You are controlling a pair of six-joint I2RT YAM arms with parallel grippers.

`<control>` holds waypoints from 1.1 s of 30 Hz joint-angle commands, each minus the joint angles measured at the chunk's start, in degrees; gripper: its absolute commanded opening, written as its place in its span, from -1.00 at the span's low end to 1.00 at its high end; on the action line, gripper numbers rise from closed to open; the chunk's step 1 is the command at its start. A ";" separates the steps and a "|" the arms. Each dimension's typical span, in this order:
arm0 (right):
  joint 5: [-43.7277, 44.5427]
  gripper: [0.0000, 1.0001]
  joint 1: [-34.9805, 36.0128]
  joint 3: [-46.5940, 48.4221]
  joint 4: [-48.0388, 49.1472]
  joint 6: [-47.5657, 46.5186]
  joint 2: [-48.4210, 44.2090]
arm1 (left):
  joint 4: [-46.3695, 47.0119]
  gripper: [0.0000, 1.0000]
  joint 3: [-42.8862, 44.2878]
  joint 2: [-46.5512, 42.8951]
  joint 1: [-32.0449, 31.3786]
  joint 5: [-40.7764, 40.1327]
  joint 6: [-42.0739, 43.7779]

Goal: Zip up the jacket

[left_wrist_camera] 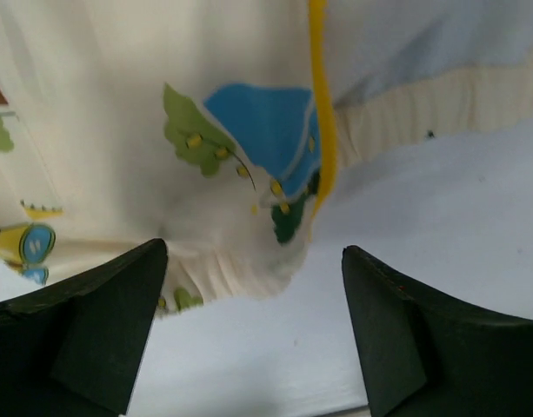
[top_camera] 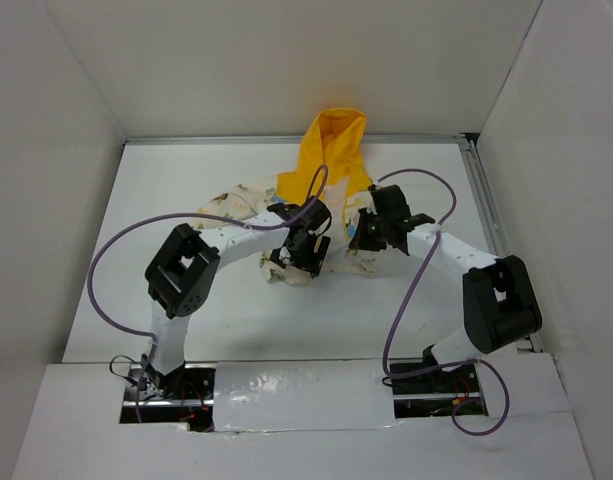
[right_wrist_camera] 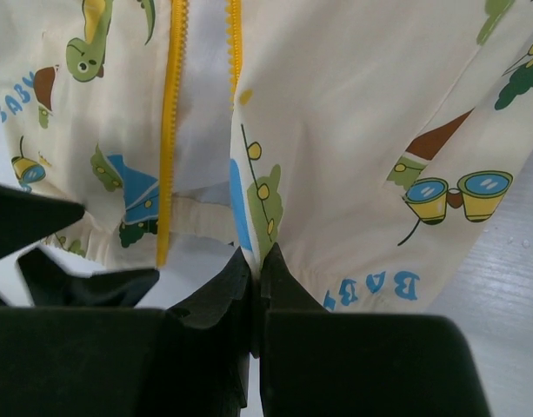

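Note:
The jacket (top_camera: 336, 150) lies at mid-table, cream with cartoon prints, its orange-yellow hood toward the far wall. In the right wrist view its front (right_wrist_camera: 353, 113) is unzipped: two yellow zipper rows (right_wrist_camera: 170, 130) run apart. My right gripper (right_wrist_camera: 259, 258) is shut on the bottom hem of one front panel, beside its zipper edge. My left gripper (left_wrist_camera: 253, 291) is open just above the table, close to the other panel's bottom corner (left_wrist_camera: 275, 252) with its yellow zipper edge (left_wrist_camera: 321, 130). Nothing is between its fingers. In the top view the grippers, left (top_camera: 296, 255) and right (top_camera: 371, 235), sit side by side.
White walls enclose the white table (top_camera: 436, 190). A metal rail (top_camera: 491, 215) runs along its right edge. Purple cables (top_camera: 126, 235) loop over both arms. Dark shapes (right_wrist_camera: 40, 217) at the left of the right wrist view look like the left gripper's fingers.

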 commanded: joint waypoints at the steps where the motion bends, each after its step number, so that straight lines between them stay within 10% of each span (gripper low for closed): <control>1: -1.55 -1.00 -0.47 -0.41 3.00 -0.96 -2.22 | 0.58 0.82 1.92 2.04 1.33 1.91 1.32; 6: -2.60 -1.00 -1.09 -0.59 3.26 -0.78 -1.95 | 2.34 0.47 -0.37 1.86 1.95 2.35 1.68; 16: -9.09 -1.00 -2.15 -2.42 6.33 -2.62 -2.65 | 4.80 -1.00 -3.61 0.55 2.39 7.17 2.64; 33: -34.42 -1.00 -1.44 -12.88 28.88 2.97 -12.05 | 35.90 -1.00 -26.38 -27.66 14.15 41.98 -2.36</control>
